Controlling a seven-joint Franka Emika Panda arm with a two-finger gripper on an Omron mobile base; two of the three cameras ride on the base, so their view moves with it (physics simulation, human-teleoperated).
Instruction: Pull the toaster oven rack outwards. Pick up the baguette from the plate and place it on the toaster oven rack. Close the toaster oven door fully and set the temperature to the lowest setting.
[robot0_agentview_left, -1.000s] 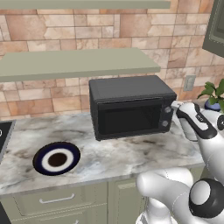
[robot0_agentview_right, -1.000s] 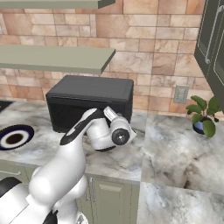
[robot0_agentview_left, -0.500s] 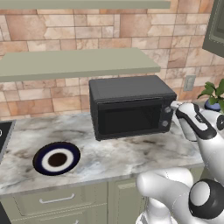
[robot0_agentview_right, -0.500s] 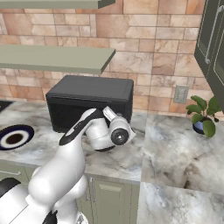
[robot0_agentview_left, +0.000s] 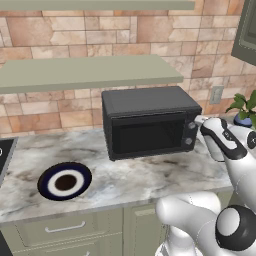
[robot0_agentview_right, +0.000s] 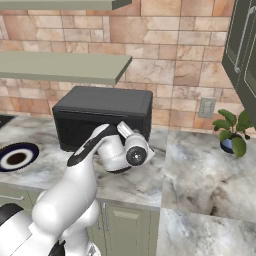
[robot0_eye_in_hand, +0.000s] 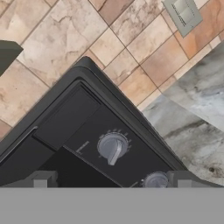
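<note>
The boxy dark grey-black toaster oven (robot0_agentview_left: 150, 121) stood on the marble table (robot0_agentview_left: 125, 175) with its glass-windowed drop-down door (robot0_agentview_left: 147, 136) shut. The round navy plate with a white ring (robot0_agentview_left: 65, 180) lay empty, well to the oven's left; no baguette was visible, so it was presumably inside on the rack. By that reckoning the temperature step was in hand. The claw (robot0_eye_in_hand: 109, 181) faced the round grey knob (robot0_eye_in_hand: 113, 147), fingertips well apart, holding nothing. Next, it needed to close on that knob and turn it.

potted plant (robot0_agentview_right: 231, 131) on marble counter (robot0_agentview_right: 210, 175), wall outlet (robot0_agentview_right: 205, 107), green shelf (robot0_agentview_left: 90, 71)
</note>
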